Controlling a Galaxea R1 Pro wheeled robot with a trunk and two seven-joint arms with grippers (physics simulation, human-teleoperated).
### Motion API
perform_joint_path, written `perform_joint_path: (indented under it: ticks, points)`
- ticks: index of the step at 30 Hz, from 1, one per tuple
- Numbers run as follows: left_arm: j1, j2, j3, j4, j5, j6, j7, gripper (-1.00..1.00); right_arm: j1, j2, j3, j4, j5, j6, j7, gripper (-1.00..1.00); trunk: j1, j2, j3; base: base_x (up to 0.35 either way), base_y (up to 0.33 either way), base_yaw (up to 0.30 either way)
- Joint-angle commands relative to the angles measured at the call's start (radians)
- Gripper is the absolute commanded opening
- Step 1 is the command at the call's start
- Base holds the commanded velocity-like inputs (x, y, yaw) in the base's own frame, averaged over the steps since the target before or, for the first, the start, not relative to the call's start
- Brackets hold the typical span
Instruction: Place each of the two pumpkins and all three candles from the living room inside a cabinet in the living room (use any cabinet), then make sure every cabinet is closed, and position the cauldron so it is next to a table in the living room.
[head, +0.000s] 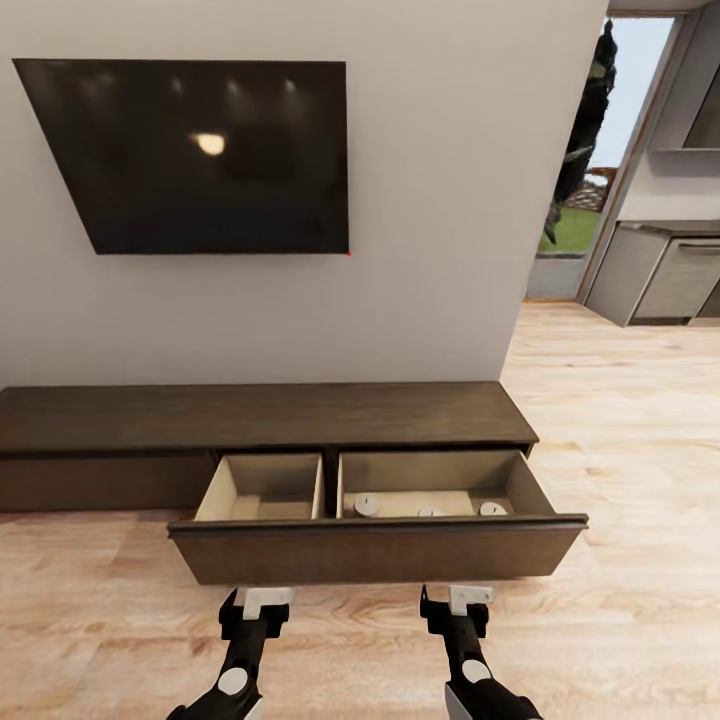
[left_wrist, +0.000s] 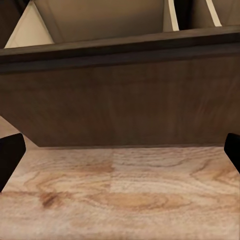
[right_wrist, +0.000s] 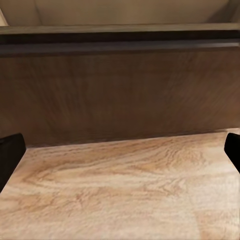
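The long dark-brown cabinet (head: 260, 415) stands against the wall with its wide drawer (head: 375, 552) pulled out. Three pale candles (head: 366, 505) (head: 430, 512) (head: 492, 509) lie in the drawer's right compartment; the left compartment looks bare. My left gripper (head: 262, 600) and right gripper (head: 458, 598) hover low over the floor just in front of the drawer front, both open and holding nothing. The left wrist view shows the drawer front (left_wrist: 120, 100) close ahead between the spread fingers (left_wrist: 10, 155), and the right wrist view shows the same front (right_wrist: 120, 85). The pumpkins, cauldron and table are out of view.
A dark TV (head: 200, 155) hangs on the wall above the cabinet. Light wood floor (head: 620, 450) spreads to the right toward grey kitchen cupboards (head: 660, 280) and a glass door (head: 580, 200).
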Motion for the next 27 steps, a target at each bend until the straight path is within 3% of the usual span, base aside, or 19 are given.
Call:
perform_joint_path:
  ticks: [1,27]
  points:
    - [-0.001,0.001,-0.009,0.001,0.009,-0.004,0.006,1.0,-0.001,0.0,-0.001,0.001,0.01,0.0,-0.008,1.0,0.004,-0.008,-0.004,0.0,0.0,0.0]
    - [-0.001,0.001,-0.01,0.001,0.009,-0.004,0.006,1.0,-0.001,0.0,-0.001,0.001,0.01,0.0,-0.008,1.0,0.103,-0.19,-0.086,0.0,0.0,0.0]
